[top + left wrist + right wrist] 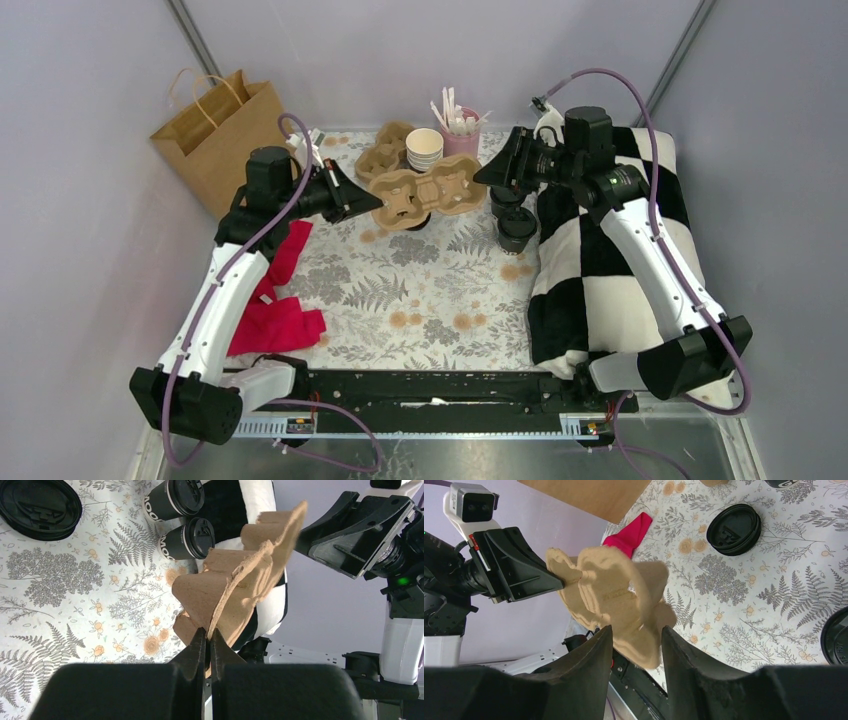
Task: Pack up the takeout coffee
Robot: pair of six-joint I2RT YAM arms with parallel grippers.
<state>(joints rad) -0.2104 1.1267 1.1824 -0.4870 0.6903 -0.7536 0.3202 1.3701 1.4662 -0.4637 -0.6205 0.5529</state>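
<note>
Brown pulp cup carrier [430, 193] hangs in the air above the far middle of the floral tablecloth [430, 290], with an arm at each end. The left gripper [377, 205] has its fingers [197, 647] pressed together on the thin edge of the carrier's left end, pinching it, as the left wrist view shows plainly. The right gripper [484, 175] meets the carrier's other end. In the right wrist view its fingers [599, 647] stand part-way apart, the edge of the carrier reaches into the gap, and the fingers do not grip it yet. A coffee cup [517, 232], black with a black lid, stands upright on the tablecloth just beside the left edge of the black-and-white checked cushion [610, 270]. A second coffee cup [508, 202] of the same kind stands close by on its far side, partly hidden under the right gripper. Both cups are on the table, not in the carrier. A low stack of loose black lids [733, 530] lies on the cloth below the carrier. Farther back are a second carrier [385, 150], a stack of white cups [424, 148] and a pink tub of stirrers [460, 130]. A brown paper bag [215, 140] stands at the far left, and a red cloth [275, 320] lies beside the left arm.
</note>
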